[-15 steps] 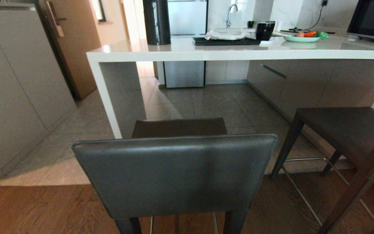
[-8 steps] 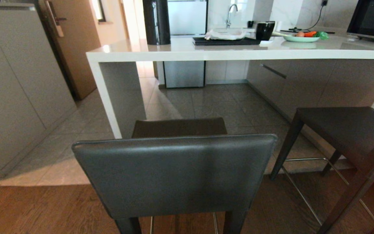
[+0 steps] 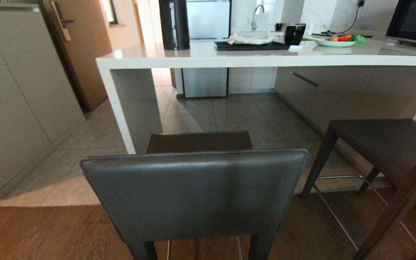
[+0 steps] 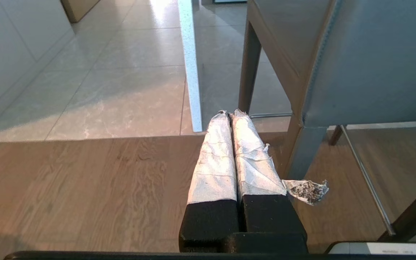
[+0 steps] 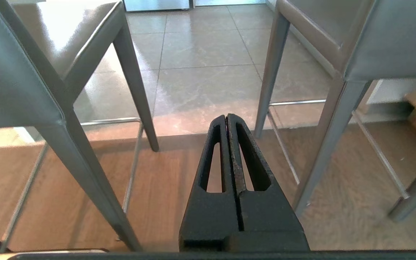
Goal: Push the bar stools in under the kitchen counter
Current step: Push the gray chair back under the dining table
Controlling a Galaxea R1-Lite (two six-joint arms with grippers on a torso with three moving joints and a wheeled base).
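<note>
Room: a kitchen with a grey tiled floor (image 3: 244, 115) that meets a brown wood plank floor (image 3: 31, 231) in the foreground; tall grey cabinets (image 3: 16, 101) stand on the left.
Counter: a long glossy off-white stone slab counter (image 3: 265, 57) with a matching thick slab side leg (image 3: 121, 108) at its left end.
On the counter: one tall black cylinder (image 3: 174, 23), one flat black tray (image 3: 251, 46), one black mug (image 3: 294, 34), one pale green plate of vegetables (image 3: 336, 42).
Stools: two tall bar stools with dark grey leather backrests and slim dark legs. The nearer stool (image 3: 197, 191) stands in front of the counter, seat short of its edge; the second stool (image 3: 385, 144) stands to the right, also out from under the counter.
Left gripper (image 4: 229, 115): beside the nearer stool's leg, white-wrapped jaws pressed together, holding nothing.
Right gripper (image 5: 226, 117): low between the two stools, black jaws closed, holding nothing.
</note>
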